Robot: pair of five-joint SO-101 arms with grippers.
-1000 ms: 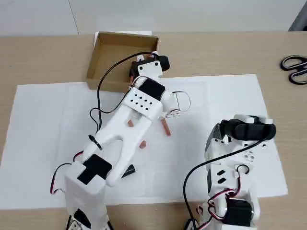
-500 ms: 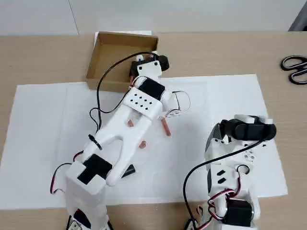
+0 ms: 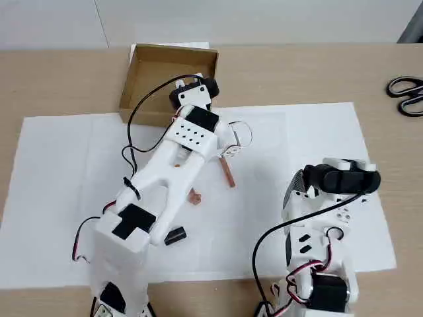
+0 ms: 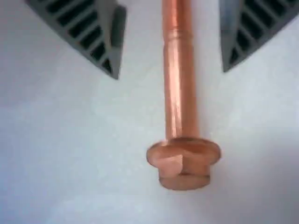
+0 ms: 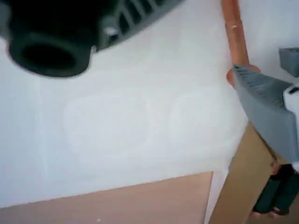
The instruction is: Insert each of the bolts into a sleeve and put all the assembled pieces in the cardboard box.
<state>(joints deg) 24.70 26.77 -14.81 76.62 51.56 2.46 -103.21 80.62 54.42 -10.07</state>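
Observation:
A copper bolt (image 3: pixel 228 173) lies on the white paper (image 3: pixel 66 172), a little in front of the cardboard box (image 3: pixel 140 74). In the left wrist view its shaft is bare, with the hex head (image 4: pixel 183 161) lying beyond the fingertips. My left gripper (image 4: pixel 170 67) is open and straddles the shaft, one grey finger on each side and neither touching. From above, the left gripper (image 3: pixel 226 153) hovers at the bolt's far end. My right gripper (image 3: pixel 336 177) stays folded back at the right, away from the parts. The right wrist view shows the bolt (image 5: pixel 235 37) beside a left finger (image 5: pixel 266 107).
A small copper piece (image 3: pixel 195 196) and a black sleeve (image 3: pixel 175 235) lie on the paper beside the left arm. Scissors (image 3: pixel 406 92) rest on the bare table at the far right. The left arm's cable (image 3: pixel 135 125) loops near the box.
The left arm's wrist has swung slightly left and toward the box. The bolt on the paper has kept its place, and the right arm has not moved.

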